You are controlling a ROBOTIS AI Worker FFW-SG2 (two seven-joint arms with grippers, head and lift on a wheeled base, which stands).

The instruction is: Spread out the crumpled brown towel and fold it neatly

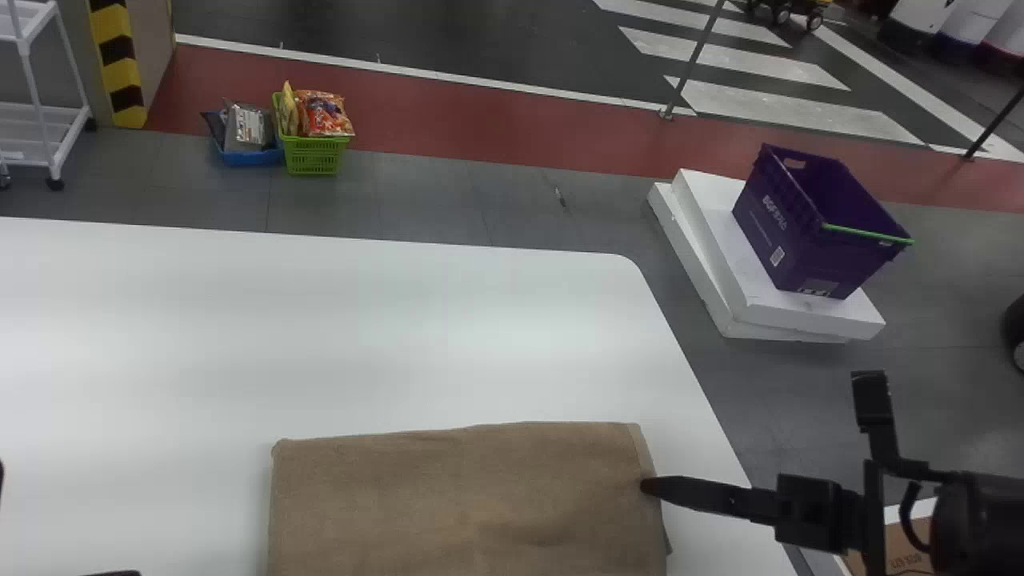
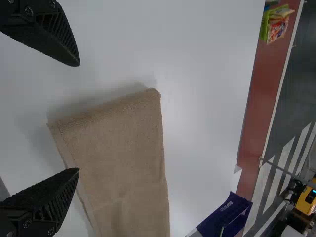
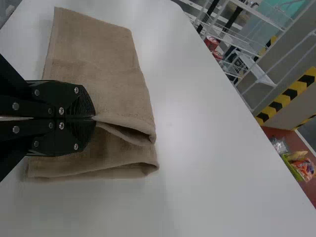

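Right claw point(image 1: 646, 485) pinching brown towel point(image 1: 468, 500), long axis left-to-right, left claw point(image 1: 69, 520) spread open

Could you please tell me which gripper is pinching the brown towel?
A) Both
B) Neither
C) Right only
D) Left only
C: the right gripper is closed on a fold of the brown towel, while the left gripper stands open.

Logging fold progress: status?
Left claw open. Right claw shut on brown towel. Towel folded, rucked there. Purple crate off-table, not in the way.
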